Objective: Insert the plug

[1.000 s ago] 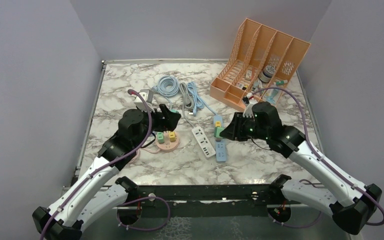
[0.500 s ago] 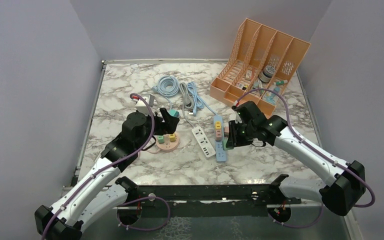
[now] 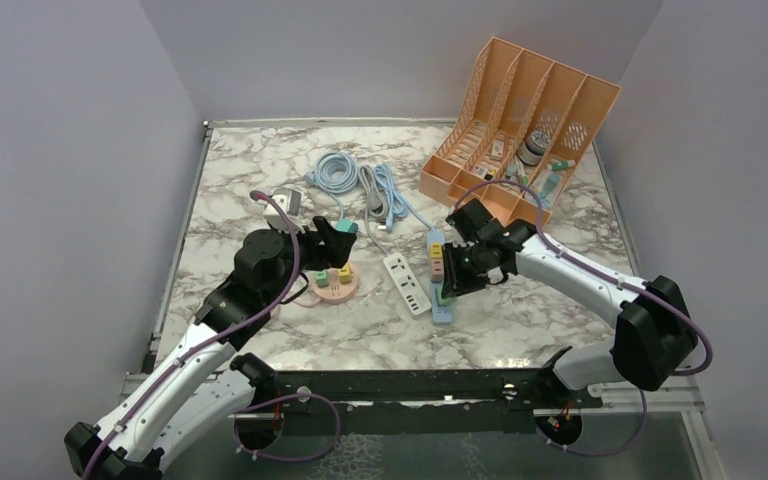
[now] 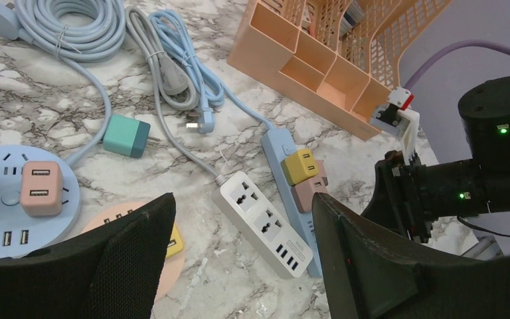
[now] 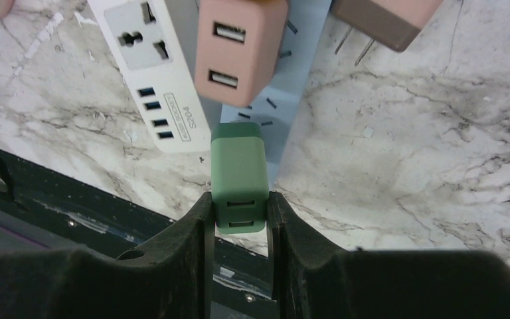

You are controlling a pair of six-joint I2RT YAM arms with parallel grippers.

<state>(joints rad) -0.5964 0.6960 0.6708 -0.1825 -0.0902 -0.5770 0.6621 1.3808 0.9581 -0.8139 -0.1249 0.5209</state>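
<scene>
There's the green plug (image 5: 239,169), a small boxy USB charger with a darker cap at its leading end and two USB ports facing back, pinched at its rear by the right end effector (image 5: 239,203). It points at the pale blue power strip (image 5: 300,86), over the strip's near end, just nearside of the pink charger (image 5: 240,46) seated there. The strip lies flat on the desk. Whether plug and strip touch is unclear.

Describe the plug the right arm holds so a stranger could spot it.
Find the orange file rack at far right. A pale blue power strip lies in front of it, and over its near end the right pincer grips a green USB charger. Its strip neighbours are a pink charger and a yellow charger.
</scene>
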